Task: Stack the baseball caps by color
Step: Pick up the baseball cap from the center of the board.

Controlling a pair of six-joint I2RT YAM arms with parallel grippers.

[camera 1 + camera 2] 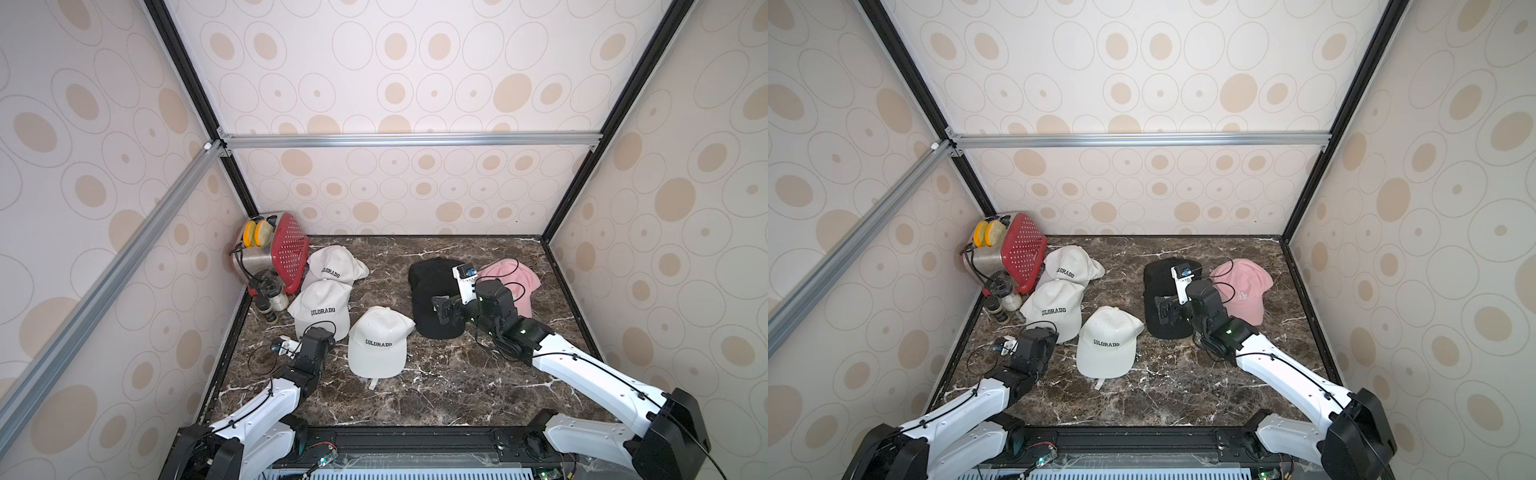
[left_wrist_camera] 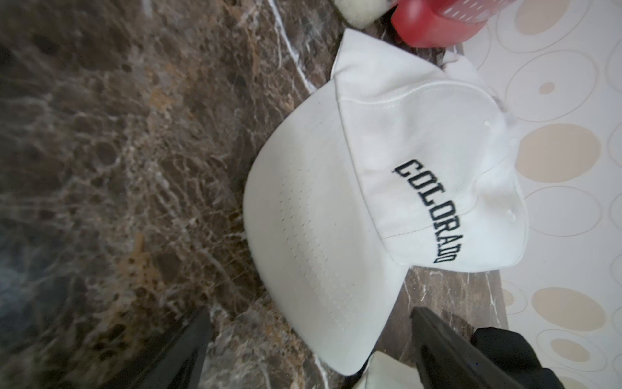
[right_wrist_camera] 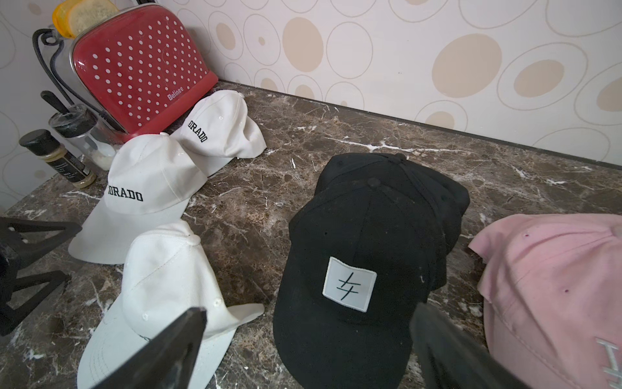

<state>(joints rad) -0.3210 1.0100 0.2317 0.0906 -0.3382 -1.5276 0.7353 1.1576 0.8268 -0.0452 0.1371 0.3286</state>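
We saw the left gripper [image 2: 309, 313] with its jaws spread wide, one on each side of the brim of the middle white cap [image 2: 387, 188]. It held nothing, and we could not tell whether a finger brushed the brim. That cap's crown lay over the brim of the back white cap [image 1: 334, 266], which sat against the red toaster [image 1: 286, 249], so the two overlapped loosely and did not form a neat pile. The front white cap [image 1: 378, 345] lay alone on the marble counter [image 1: 415, 395], apart from both. The right gripper [image 3: 309, 313] hung over the black pile, its jaws also wide apart and empty. Below it the patched black cap [image 3: 353, 262] rested on top of at least one other black cap [image 3: 420, 182]. Just beside that pile lay a pink cap [image 1: 1241, 291], and we could not tell whether a second pink one sat under it. We judged the black caps done and the pink ones probably done. The white caps were the work left: the lone one and the loose pair needed bringing together.
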